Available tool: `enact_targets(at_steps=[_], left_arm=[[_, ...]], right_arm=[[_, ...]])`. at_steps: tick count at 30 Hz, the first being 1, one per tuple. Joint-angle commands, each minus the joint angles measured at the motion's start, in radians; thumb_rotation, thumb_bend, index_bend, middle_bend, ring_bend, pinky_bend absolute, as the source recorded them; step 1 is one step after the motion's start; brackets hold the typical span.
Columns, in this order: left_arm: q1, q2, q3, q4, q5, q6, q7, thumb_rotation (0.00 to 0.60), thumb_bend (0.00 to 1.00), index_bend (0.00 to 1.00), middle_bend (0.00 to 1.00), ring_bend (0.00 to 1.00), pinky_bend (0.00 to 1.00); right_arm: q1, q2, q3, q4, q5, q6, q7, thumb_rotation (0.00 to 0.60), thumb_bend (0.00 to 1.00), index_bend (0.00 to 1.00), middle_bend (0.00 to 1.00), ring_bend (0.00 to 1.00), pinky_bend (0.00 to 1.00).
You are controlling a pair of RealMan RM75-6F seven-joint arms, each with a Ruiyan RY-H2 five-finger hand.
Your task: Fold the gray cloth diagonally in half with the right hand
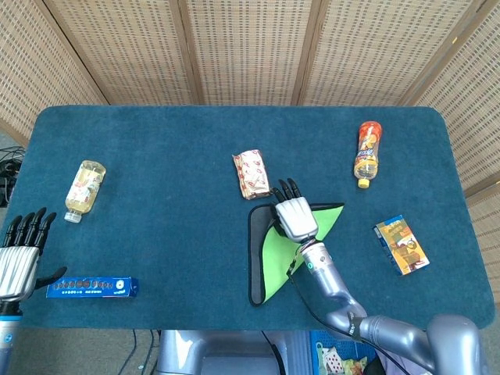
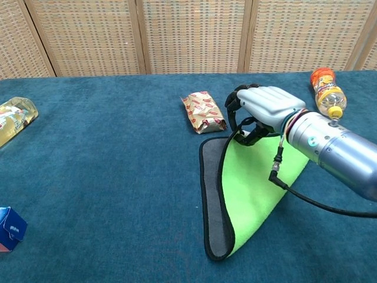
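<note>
Woven cane screens are standing behind a table [image 1: 156, 133] covered in dark teal felt. Right hand [image 1: 294, 216] is reaching in palm down over the gray cloth [image 2: 212, 194], its dark fingers [image 2: 234, 106] curling downward and pinching a corner of the cloth, lifting it just clear of the felt in the chest view. Cloth is lying partly folded under and behind those fingers: bright green underside [image 2: 253, 188] is showing as a triangle trailing back below the wrist, while a narrow gray strip with black edging is lying flat on the side of the fingers toward the robot's left. Just beyond the fingertips, a brown-and-red snack packet [image 1: 252, 173] is lying, near but not touching the cloth. Orange drink bottle [image 1: 366, 151] is lying on its side well off to the right-hand side of the fingers, further back on the table. Small yellow-brown carton [image 1: 401, 244] is sitting to the right of the wrist, apart from the cloth. Left hand [image 1: 19, 254] is hanging at the near left table edge, fingers straight and slightly apart, holding nothing. Blue box [image 1: 92, 287] is lying just beside that hand's thumb; contact unclear. Pale yellow bottle [image 1: 84, 189] is lying ahead of those fingers, well apart.
</note>
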Motion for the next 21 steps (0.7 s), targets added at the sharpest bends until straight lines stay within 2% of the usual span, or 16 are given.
enact_targets(at_steps=[1,21], left_arm=[[0.0,0.0,0.0,0.001,-0.001,-0.001,-0.002,0.6,0.16,0.0,0.0,0.0,0.0],[-0.006,-0.002,0.001,0.008,-0.012,-0.017,-0.013,0.6,0.16,0.0,0.0,0.0,0.0]], right_arm=[[0.009,-0.009,0.005,0.012,0.01,-0.008,0.001,0.6,0.49,0.69,0.21,0.0,0.0],[0.073,-0.059,0.034,0.113,0.053,-0.038,0.011,0.6,0.49,0.69,0.21,0.0,0.0]])
